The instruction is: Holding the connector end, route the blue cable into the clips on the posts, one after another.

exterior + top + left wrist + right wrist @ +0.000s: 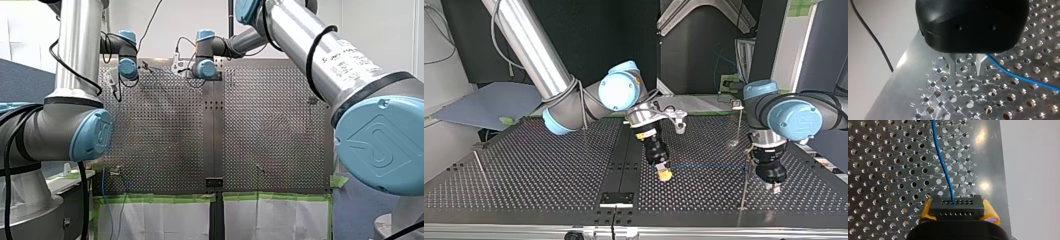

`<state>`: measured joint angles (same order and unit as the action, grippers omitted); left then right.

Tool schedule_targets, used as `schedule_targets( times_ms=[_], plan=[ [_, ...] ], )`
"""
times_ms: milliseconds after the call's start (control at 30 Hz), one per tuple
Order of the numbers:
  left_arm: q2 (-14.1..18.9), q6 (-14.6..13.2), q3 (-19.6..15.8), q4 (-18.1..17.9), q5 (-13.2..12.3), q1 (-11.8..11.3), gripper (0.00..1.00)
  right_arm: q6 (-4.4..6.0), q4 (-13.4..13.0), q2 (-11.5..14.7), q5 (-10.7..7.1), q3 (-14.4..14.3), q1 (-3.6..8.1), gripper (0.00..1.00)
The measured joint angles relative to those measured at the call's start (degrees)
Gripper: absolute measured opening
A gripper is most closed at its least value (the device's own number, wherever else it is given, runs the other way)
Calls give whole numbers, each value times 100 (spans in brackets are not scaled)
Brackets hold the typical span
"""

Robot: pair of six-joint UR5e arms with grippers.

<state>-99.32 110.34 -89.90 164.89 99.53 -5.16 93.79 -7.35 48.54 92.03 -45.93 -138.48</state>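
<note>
Quick status from my end. My right gripper (664, 171) is clamped on the black connector (957, 207), with the yellow pads (991, 212) squeezing it from both sides. In the right wrist view the blue cable (943, 165) comes out of the connector's face and runs straight ahead over the perforated table (885, 170), bending a little on the way.

My left gripper (967, 67) is half open and closing. Its metal fingers (954, 65) stand apart just above the table with nothing between them. In the left wrist view the cable passes right beside one of those fingers and trails off to the side across the holes, so it's next to the gripper, not in it.

In the top view the right gripper sits near the middle of the table, tilted down. The left gripper points straight down at the view's right, with a thin post (744, 185) just beside it. Another thin post (478, 161) stands way over at that view's left, well apart from both grippers. I can't tell from any view whether the cable is in a clip
</note>
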Motion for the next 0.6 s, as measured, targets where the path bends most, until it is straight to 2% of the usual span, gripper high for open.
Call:
schedule_targets(
  times_ms=[33, 67, 100, 167, 200, 233, 400, 533, 600],
  plan=[
    [1, 35, 0, 45, -1, -2, 61, 0, 1, 0, 0, 1, 2, 0],
    [2, 54, 0, 84, 1, -1, 74, 0, 2, 0, 0, 0, 5, 0],
    [3, 67, 0, 121, 5, 2, 74, 1, 3, -2, 0, 0, 7, 0],
    [4, 81, -2, 221, 24, 9, 91, 1, 4, -2, 0, 0, 7, 0],
    [4, 85, -2, 268, 42, 12, 91, 1, 4, -3, 0, 0, 8, 0],
    [5, 91, -2, 329, 79, 17, 100, 1, 4, -3, 0, 0, 8, 0],
    [13, 122, -5, 627, 335, 50, 100, 0, 4, -2, 0, 0, 10, 0],
    [42, 233, -6, 884, 588, 91, 100, 0, 4, -3, 0, 0, 11, 0],
    [81, 299, -6, 976, 634, 107, 100, 0, 8, -1, -3, 0, 11, 0]
  ],
)
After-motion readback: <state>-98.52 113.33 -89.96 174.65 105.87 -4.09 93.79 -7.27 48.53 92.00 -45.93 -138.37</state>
